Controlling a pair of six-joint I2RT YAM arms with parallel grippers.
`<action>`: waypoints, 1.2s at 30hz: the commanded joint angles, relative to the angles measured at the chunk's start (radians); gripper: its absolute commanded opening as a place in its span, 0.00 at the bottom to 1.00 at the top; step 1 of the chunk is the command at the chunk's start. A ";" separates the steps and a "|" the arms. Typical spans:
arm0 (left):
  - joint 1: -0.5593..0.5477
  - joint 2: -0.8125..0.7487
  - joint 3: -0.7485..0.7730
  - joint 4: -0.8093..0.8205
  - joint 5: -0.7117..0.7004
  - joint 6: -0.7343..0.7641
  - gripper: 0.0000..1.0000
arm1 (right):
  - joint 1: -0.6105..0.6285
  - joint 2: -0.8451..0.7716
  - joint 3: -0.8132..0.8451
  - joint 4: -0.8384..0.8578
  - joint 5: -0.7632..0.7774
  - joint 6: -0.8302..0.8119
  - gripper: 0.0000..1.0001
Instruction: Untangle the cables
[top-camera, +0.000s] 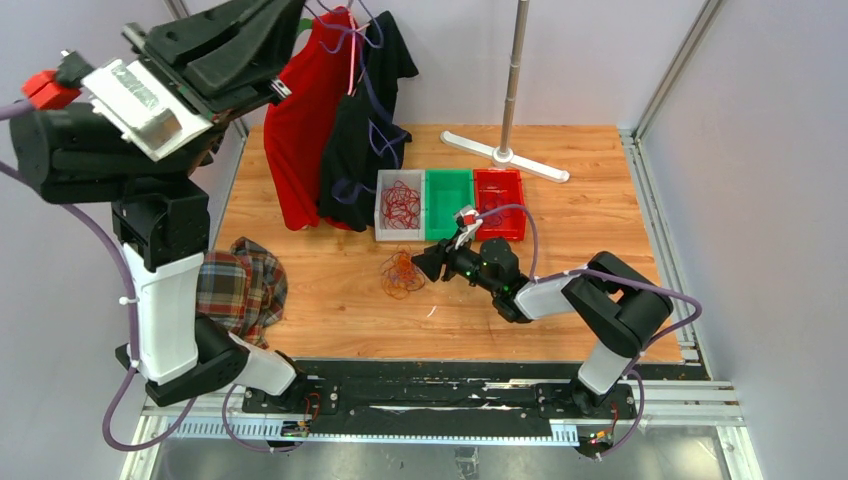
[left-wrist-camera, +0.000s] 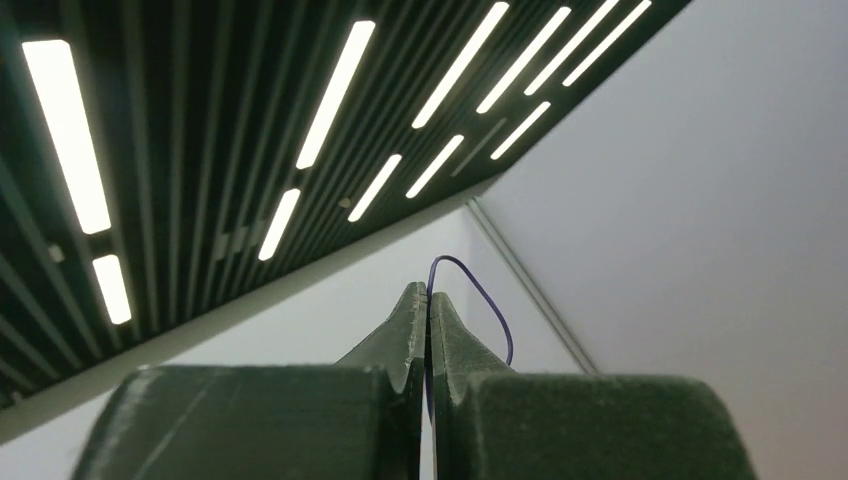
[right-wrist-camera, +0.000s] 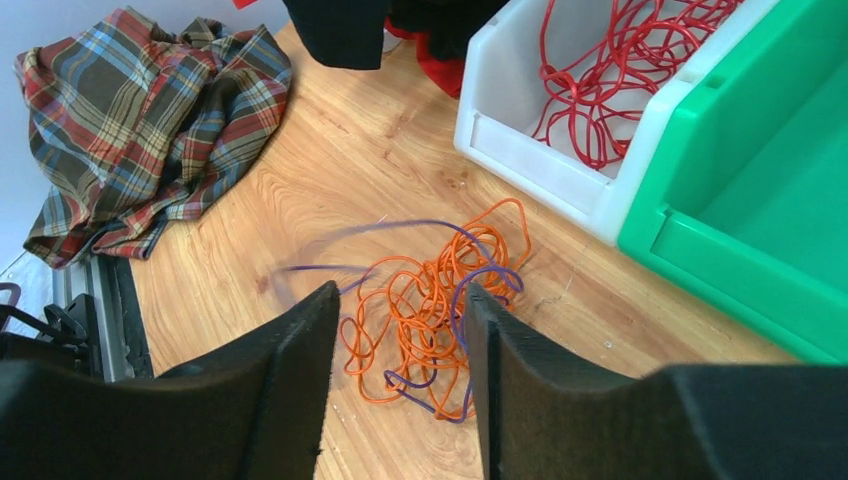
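A tangle of orange and purple cables (top-camera: 400, 275) (right-wrist-camera: 430, 310) lies on the wooden table in front of the bins. My right gripper (top-camera: 422, 262) (right-wrist-camera: 400, 300) hovers low just right of it, open, its fingers on either side of the tangle in the wrist view with nothing held. One purple strand (right-wrist-camera: 400, 228) leaves the pile, blurred. My left gripper (top-camera: 290, 20) (left-wrist-camera: 430, 295) is raised high at the back left, shut on a thin purple cable (left-wrist-camera: 490, 300) that loops over its tip. Purple cable (top-camera: 378, 110) hangs down in front of the clothes.
A white bin (top-camera: 382, 200) holding red cables (right-wrist-camera: 600, 80), a green bin (top-camera: 449, 205) and a red bin (top-camera: 498, 200) stand in a row. A plaid shirt (top-camera: 240, 285) lies left. Red and black garments (top-camera: 330, 130) hang behind. A pole stand (top-camera: 505, 150) is at the back.
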 joint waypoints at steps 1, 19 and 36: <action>-0.007 -0.011 0.008 0.124 -0.114 0.090 0.00 | 0.015 0.001 -0.018 0.014 0.052 0.003 0.46; -0.010 -0.142 -0.477 -0.019 -0.045 -0.009 0.00 | -0.011 -0.442 0.105 -0.454 0.348 -0.215 0.70; -0.079 0.071 -0.610 0.105 -0.091 0.018 0.00 | -0.357 -0.454 0.154 -0.683 0.639 -0.147 0.67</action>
